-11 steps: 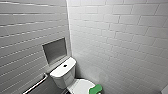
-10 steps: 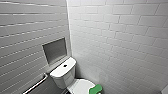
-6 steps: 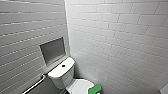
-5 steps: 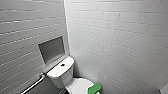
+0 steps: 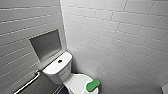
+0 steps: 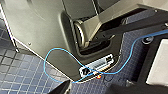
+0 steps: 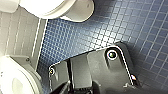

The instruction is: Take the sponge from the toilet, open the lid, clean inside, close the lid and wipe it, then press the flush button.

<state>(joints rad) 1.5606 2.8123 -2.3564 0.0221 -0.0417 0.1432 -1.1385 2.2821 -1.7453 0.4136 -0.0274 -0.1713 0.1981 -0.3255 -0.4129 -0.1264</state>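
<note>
The sponge (image 5: 93, 85) is lying on the closed lid (image 5: 75, 83) of the toilet (image 5: 56, 71), toward the lid's front and its right side as the head view shows it, close to the rim there; its long axis is running on a slant, from the near left up to the far right, roughly toward the tiled side wall (image 5: 120, 37); nothing is touching it. Behind it the tank is standing in the corner, with the flush button (image 5: 60, 61) sitting in the middle of its top, well apart from the sponge; a recessed niche (image 5: 46, 46) is opening in the wall above the tank, and a grab bar (image 5: 27, 83) is running along the left wall.

Both arms are hanging low; the left pincer (image 6: 85, 91) is looking past the robot's own body and a blue cable (image 6: 50, 60) at the floor (image 6: 22, 75), and the right pincer (image 7: 82, 91) is looking at blue floor tiles beside white rounded ceramic (image 7: 55, 8); both are wide open. Judging from the sponge's place on the lid's right half, the right arm is looking the nearer one, and a grasp across the short width is seeming the easier.
</note>
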